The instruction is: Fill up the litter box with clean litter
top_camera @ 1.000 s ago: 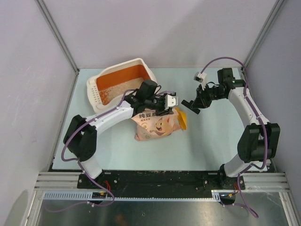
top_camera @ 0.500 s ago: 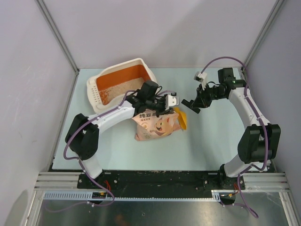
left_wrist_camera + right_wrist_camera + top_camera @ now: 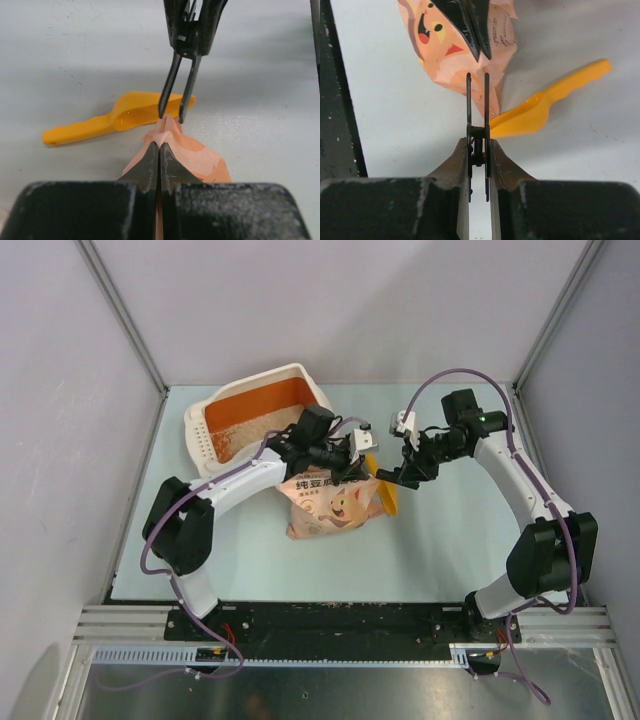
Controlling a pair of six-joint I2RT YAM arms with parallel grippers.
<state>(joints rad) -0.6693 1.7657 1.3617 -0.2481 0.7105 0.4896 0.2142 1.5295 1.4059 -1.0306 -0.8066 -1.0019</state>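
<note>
The top camera looks steeply down from above and behind the arm bases, far enough off to take in the whole table [image 3: 450, 540]. The left wrist camera sits low and close behind the left gripper [image 3: 160, 148], facing down at a slant onto the table. The right wrist camera looks down past the right gripper [image 3: 478, 146] and its black clip [image 3: 477, 100] from the opposite side. All three views share the bag [image 3: 330, 508] and the scoop [image 3: 112, 119].

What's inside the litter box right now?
The litter box shows its orange floor with a thin pale spread of clean litter; the left arm hides its near right corner.
</note>
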